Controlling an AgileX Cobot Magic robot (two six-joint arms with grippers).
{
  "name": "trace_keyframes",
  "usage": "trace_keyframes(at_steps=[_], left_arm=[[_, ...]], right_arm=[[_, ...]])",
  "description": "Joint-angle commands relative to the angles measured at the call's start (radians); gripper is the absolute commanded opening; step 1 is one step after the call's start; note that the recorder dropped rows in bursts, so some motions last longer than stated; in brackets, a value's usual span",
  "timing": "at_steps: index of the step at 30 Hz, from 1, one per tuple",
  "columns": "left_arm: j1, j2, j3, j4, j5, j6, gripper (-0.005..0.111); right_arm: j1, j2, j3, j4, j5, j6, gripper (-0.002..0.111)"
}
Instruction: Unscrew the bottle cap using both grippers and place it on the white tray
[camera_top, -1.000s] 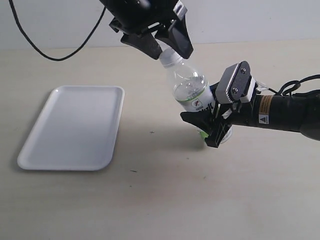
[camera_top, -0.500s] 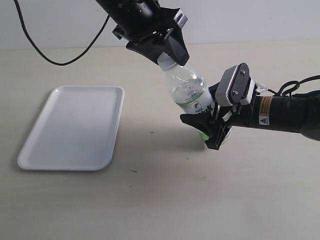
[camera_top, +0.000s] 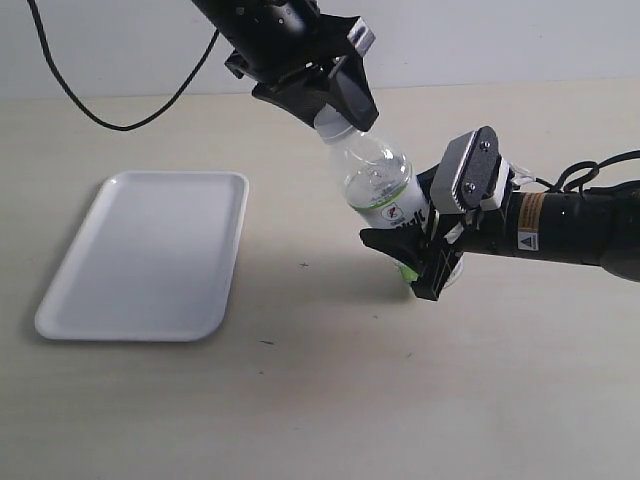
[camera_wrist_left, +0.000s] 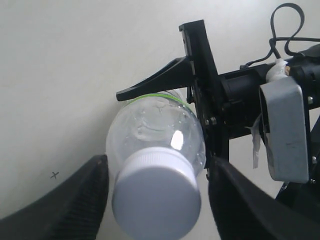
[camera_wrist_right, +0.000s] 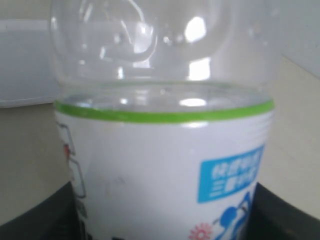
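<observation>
The clear bottle (camera_top: 375, 175) with a white-and-green label leans with its neck toward the back left. My right gripper (camera_top: 420, 255) is shut on its labelled body (camera_wrist_right: 165, 165), one black finger on each side, right gripper (camera_wrist_right: 165, 215). My left gripper (camera_top: 335, 110) comes down from above, and its two fingers stand just clear of the white ribbed bottle cap (camera_wrist_left: 157, 195) on either side, left gripper (camera_wrist_left: 157, 162). In the exterior view only a sliver of the bottle cap (camera_top: 330, 125) shows under the fingers. The white tray (camera_top: 150, 250) lies bare at the left, well apart from the bottle.
A black cable (camera_top: 100, 110) loops over the back left of the table. The right arm with its grey block (camera_top: 470, 170) reaches in from the right edge. A small dark mark (camera_top: 303, 265) sits on the tabletop between tray and bottle.
The left gripper's fingers have drawn in toward the cap and the claw has shifted slightly. In the last half second hardly anything has moved. The right gripper has kept its hold.
</observation>
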Motion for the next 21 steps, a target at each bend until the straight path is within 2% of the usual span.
trace_keyframes(at_steps=[1,12,18,21], left_arm=[[0.031,-0.010,-0.006,-0.001,-0.001,0.003,0.058],[0.036,-0.010,-0.006,-0.028,-0.001,0.001,0.057],[0.036,-0.010,-0.006,-0.030,-0.001,-0.002,0.051],[0.036,-0.010,-0.006,-0.030,-0.001,-0.002,0.054]], right_arm=[[0.000,-0.003,0.001,0.008,-0.042,-0.007,0.000],[0.000,-0.003,0.001,0.010,-0.042,-0.009,0.000],[0.000,-0.003,0.001,0.023,-0.042,-0.009,0.000],[0.000,-0.003,0.001,0.023,-0.042,-0.012,0.000]])
